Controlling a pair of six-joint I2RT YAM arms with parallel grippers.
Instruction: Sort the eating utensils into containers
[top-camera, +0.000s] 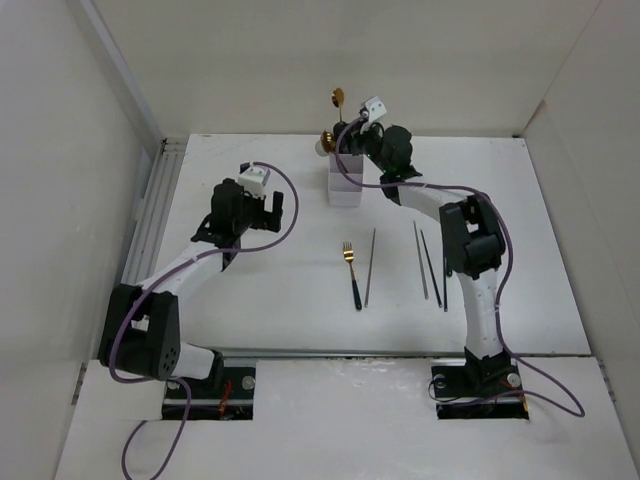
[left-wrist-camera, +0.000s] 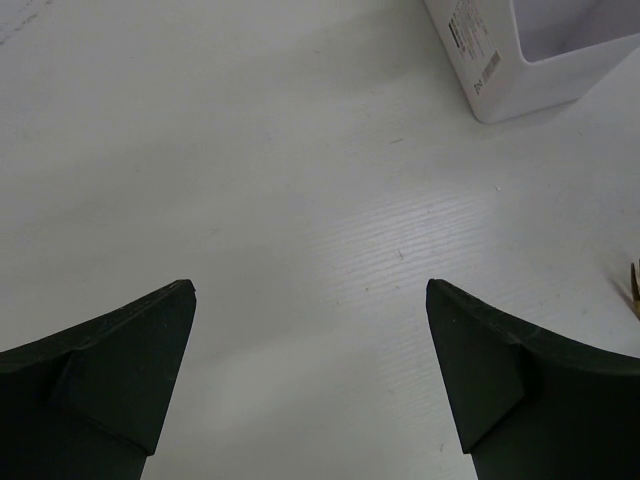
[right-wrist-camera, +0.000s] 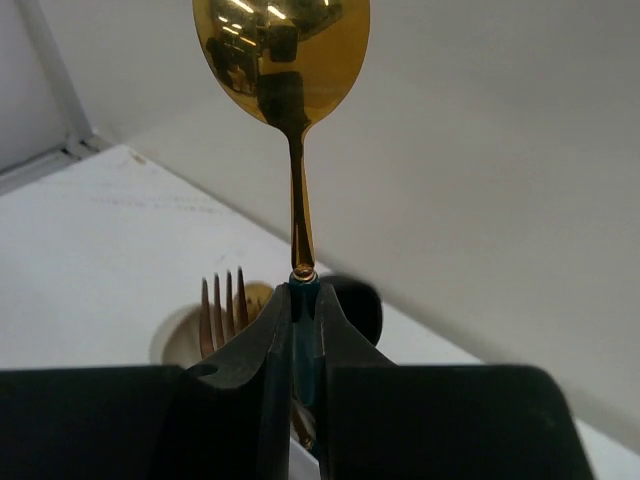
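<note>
My right gripper (top-camera: 352, 127) (right-wrist-camera: 303, 288) is shut on the teal handle of a gold spoon (top-camera: 338, 97) (right-wrist-camera: 284, 60), holding it upright, bowl up, above the far end of the white organiser (top-camera: 345, 180). Below it, a copper fork (right-wrist-camera: 222, 308), a black spoon (right-wrist-camera: 358, 305) and a pale spoon (right-wrist-camera: 172, 345) stand together in the organiser. A gold black-handled fork (top-camera: 351, 274) and several thin dark chopsticks (top-camera: 370, 266) (top-camera: 428, 262) lie on the table. My left gripper (top-camera: 272, 208) (left-wrist-camera: 310, 290) is open and empty over bare table, left of the organiser (left-wrist-camera: 520, 60).
White walls enclose the table on the left, back and right. A ribbed metal strip (top-camera: 150, 215) runs along the left edge. The right arm's link (top-camera: 470, 240) hangs over the chopsticks on the right. A gold fork tip (left-wrist-camera: 634, 282) shows at the left wrist view's right edge.
</note>
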